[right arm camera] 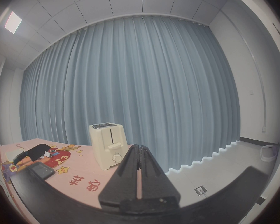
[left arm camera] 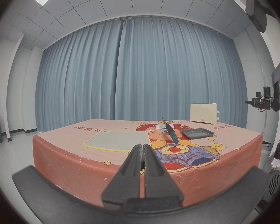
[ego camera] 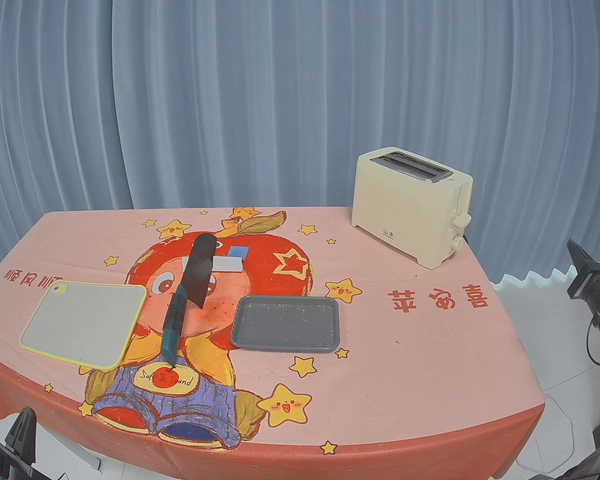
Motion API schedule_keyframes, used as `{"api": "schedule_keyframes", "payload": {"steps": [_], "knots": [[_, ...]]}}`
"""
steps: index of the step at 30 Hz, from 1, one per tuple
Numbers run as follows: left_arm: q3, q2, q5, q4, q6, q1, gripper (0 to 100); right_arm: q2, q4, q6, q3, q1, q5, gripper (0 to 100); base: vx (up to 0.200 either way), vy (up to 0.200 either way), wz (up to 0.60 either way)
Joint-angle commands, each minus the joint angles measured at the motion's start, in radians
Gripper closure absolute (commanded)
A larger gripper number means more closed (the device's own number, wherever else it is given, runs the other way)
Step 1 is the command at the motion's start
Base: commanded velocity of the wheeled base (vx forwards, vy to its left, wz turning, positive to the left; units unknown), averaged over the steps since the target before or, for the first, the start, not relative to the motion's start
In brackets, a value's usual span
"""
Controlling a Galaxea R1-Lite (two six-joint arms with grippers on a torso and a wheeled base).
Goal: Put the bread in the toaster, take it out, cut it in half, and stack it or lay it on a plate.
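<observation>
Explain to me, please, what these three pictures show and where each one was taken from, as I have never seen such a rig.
This is a two-armed robot at a table with a cartoon cloth. One picture looks down from its head. The other two come from cameras on its wrists, so each shows that arm's own tool up close: the left tool and the right tool. Both are shut and hold nothing. On the table lie a cutting board, a knife whose dark blade leans on a small white block, a grey tray and, at the far right, a cream toaster.
</observation>
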Motion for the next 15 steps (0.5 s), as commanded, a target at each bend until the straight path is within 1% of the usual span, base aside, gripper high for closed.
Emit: {"api": "schedule_keyframes", "payload": {"steps": [1,2,5,6,7,8,9,10,11,12,13,15], "knots": [[0.018,0.001,0.0,0.0,-0.001,0.0,100,-0.268,0.049,0.008,0.084,-0.012,0.0,100,0.0,0.0,0.0],[0.018,0.001,0.0,0.0,-0.001,0.0,100,-0.291,0.06,0.008,0.084,-0.011,0.0,100,0.0,0.0,0.0],[0.018,0.001,0.0,0.0,-0.001,0.0,100,-0.42,0.196,0.005,0.084,0.002,0.003,100,0.0,0.0,0.0],[0.018,0.001,0.0,0.0,-0.001,0.0,100,-0.433,0.215,0.005,0.084,0.002,0.003,100,0.0,0.0,0.0],[0.018,0.001,0.0,0.0,-0.001,0.0,100,-0.513,0.33,0.005,0.084,0.006,0.009,100,0.0,0.0,0.0],[0.018,0.001,0.0,0.0,-0.001,0.0,100,-0.57,0.409,0.006,0.084,0.011,0.015,100,0.0,0.0,0.0],[0.018,0.001,0.0,0.0,-0.001,0.0,100,-0.587,0.432,0.006,0.084,0.012,0.017,100,0.0,0.0,0.0],[0.018,0.001,0.0,0.0,-0.001,0.0,100,-0.68,0.557,0.011,0.084,0.034,0.035,100,0.0,0.0,0.0],[0.018,0.001,0.0,0.0,-0.001,0.0,100,-0.726,0.621,0.014,0.084,0.049,0.049,100,0.0,0.0,0.0],[0.018,0.001,0.0,0.0,-0.001,0.0,100,-0.742,0.639,0.015,0.084,0.055,0.054,100,0.0,0.0,0.0],[0.018,0.001,0.0,0.0,-0.001,0.0,100,-0.82,0.747,0.038,0.084,0.089,0.081,100,0.0,0.0,0.0],[0.018,0.001,0.0,0.0,-0.001,0.0,100,-0.881,0.842,0.074,0.082,0.129,0.104,100,0.0,0.0,0.0]]}}
